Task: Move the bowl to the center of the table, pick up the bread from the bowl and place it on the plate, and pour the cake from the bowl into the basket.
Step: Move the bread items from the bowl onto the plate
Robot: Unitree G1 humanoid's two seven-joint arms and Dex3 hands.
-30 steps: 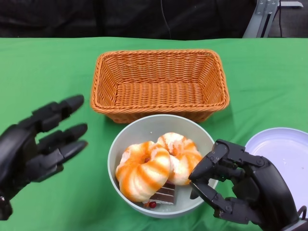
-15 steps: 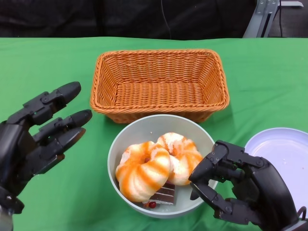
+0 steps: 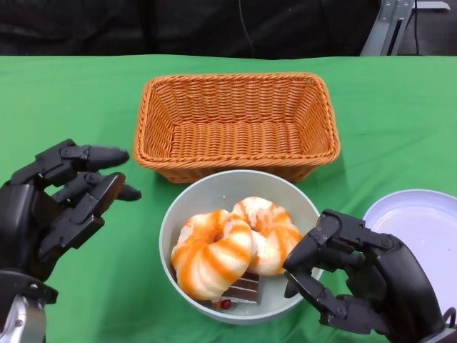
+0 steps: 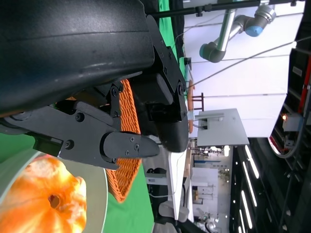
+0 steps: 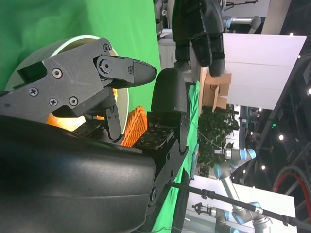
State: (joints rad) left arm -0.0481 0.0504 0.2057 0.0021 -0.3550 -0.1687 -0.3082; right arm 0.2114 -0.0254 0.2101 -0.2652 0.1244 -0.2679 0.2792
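Left hand [image 3: 53,204]: I see it hovering over bare green to the left of the bowl, fingers partly curled and reaching toward the bowl, holding nothing; a strip of open cloth lies between the fingertips and the bowl's rim.
Right hand [image 3: 357,279]: at the bowl's near right edge, fingers curled inward beside the rim; I cannot tell whether they clasp or only touch the rim.
Surface [image 3: 64,100]: green cloth, with wide open stretches on the far left and far right, and its far edge running against a dark backdrop.
Basket [image 3: 237,123]: orange wicker, rectangular, nothing inside, sitting mid-surface behind the bowl; its near wall comes just beside the bowl's far rim, and I can't say whether they touch.
Bowl [image 3: 214,187]: pale, round, near me and about centred, between my two hands.
Plate [image 3: 421,221]: white, at the right edge of my head view, partly cut off and partly behind the right hand; well apart from the basket.
Bread [image 3: 214,254]: two orange-and-white striped rings side by side, filling most of the bowl.
Cake [image 3: 244,287]: small dark layered slice at the bowl's near side, tucked under the rings.
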